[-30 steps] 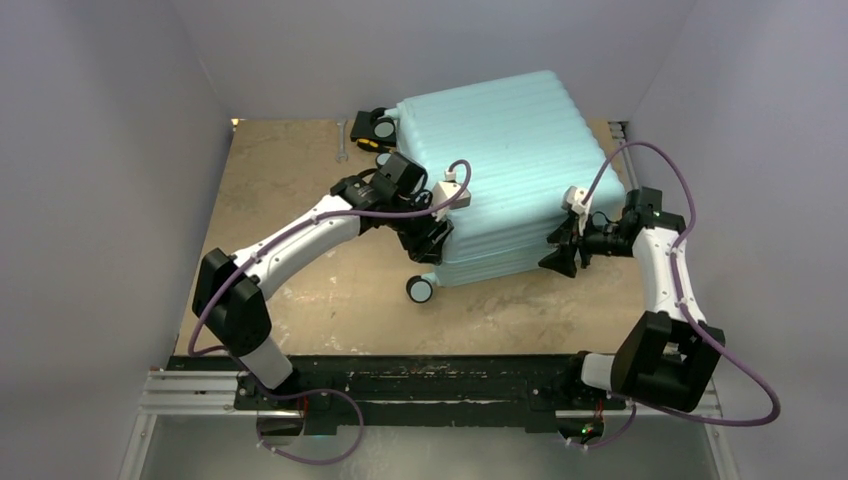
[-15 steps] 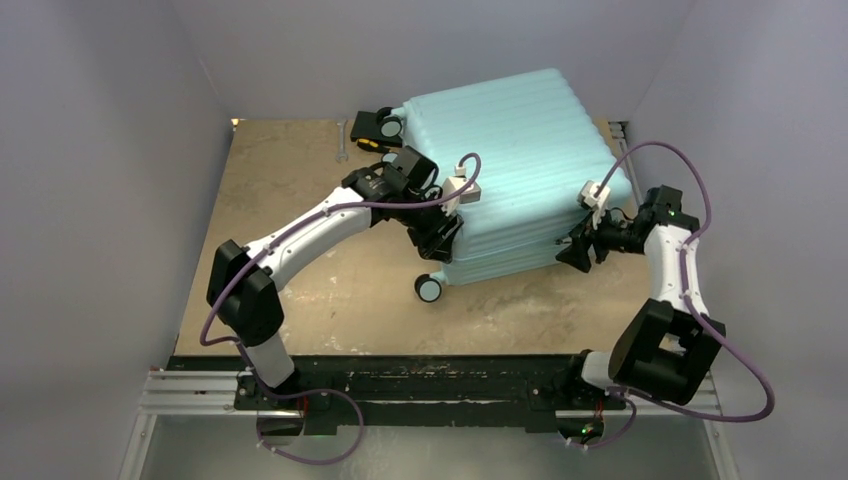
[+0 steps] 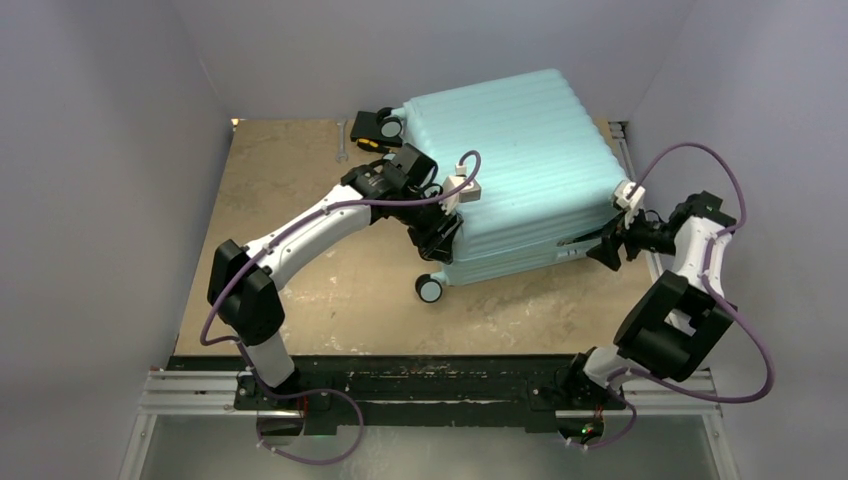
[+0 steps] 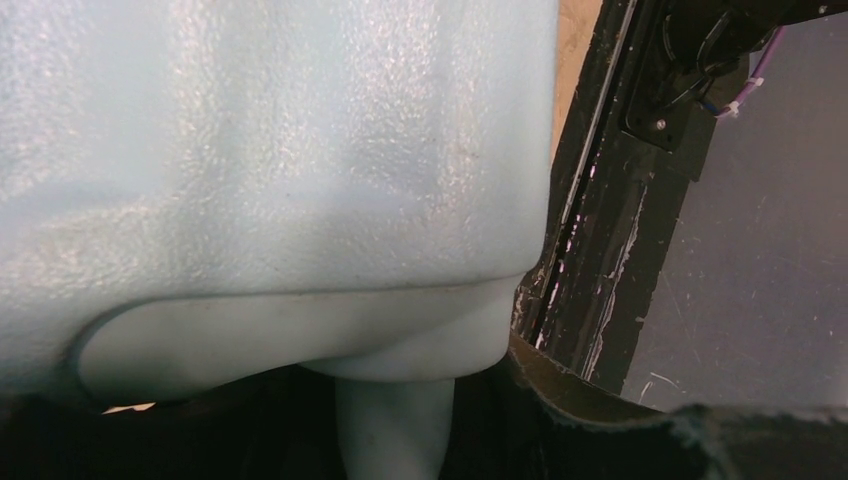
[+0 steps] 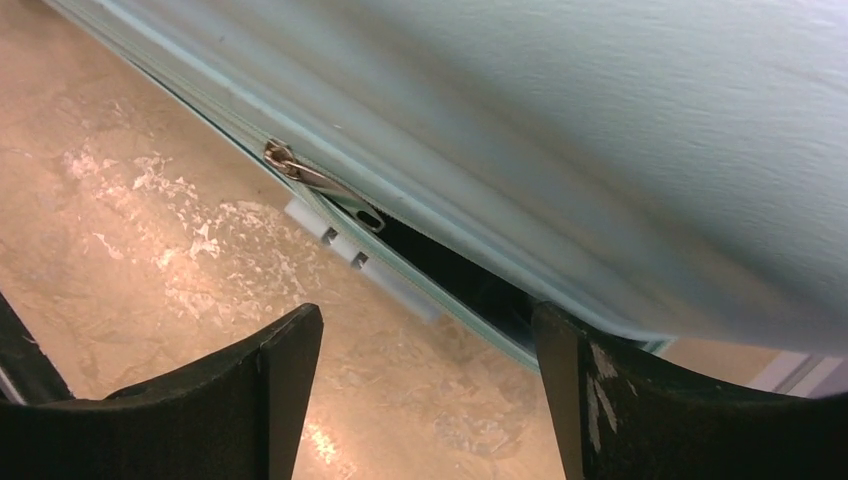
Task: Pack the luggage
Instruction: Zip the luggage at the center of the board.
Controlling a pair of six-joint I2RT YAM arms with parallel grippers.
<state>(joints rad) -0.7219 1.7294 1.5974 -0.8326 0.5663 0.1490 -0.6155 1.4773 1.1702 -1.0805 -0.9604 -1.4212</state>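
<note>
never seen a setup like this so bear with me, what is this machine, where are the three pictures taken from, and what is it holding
These are two robot arms bolted at the near edge of a table, each ending in a two-finger gripper. The wide picture comes from a fixed camera above and behind them. The two close-ups come from a camera on each wrist. On the table lies one big pale mint suitcase, ribbed shell up, with a wheel towards the arms. The left gripper is at its near left corner and seems clamped on a pale part there. The right gripper is open and holds nothing. Its close-up shows the zipper pull and a gap in the seam.
</note>
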